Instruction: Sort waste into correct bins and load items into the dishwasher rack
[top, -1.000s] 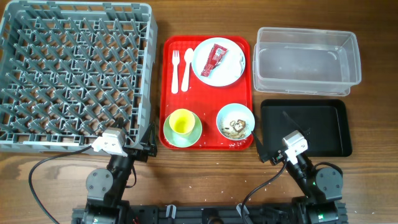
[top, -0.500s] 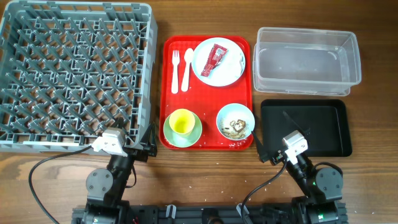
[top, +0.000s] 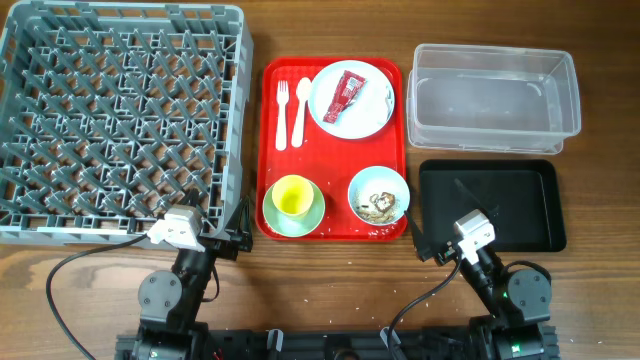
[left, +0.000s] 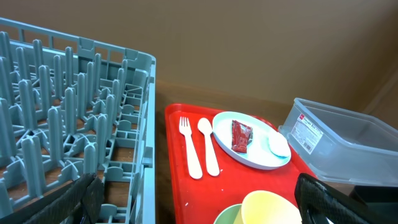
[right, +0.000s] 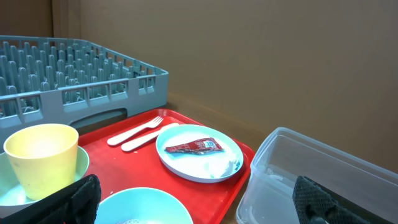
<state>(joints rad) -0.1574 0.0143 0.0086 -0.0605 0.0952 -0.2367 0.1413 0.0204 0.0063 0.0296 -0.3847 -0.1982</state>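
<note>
The grey dishwasher rack (top: 120, 120) fills the left of the table. On the red tray (top: 334, 232) lie a white fork (top: 282, 112) and spoon (top: 300, 110), a pale plate (top: 372, 112) holding a red sachet (top: 345, 95) and a white napkin (top: 383, 95), a yellow cup (top: 291, 197) in a mint-green bowl (top: 313, 213), and a light-blue bowl (top: 378, 194) with food scraps (top: 381, 206). The clear tub (top: 494, 95) and black tray (top: 492, 204) are on the right. My left gripper (left: 199, 208) and right gripper (right: 199, 205) are open and empty near the front edge.
Cables loop from both grippers back over the table's front edge. The rack's wall (left: 148, 143) stands just left of the red tray's edge (left: 175, 155). The clear tub (right: 311, 174) stands right beside the red tray in the right wrist view.
</note>
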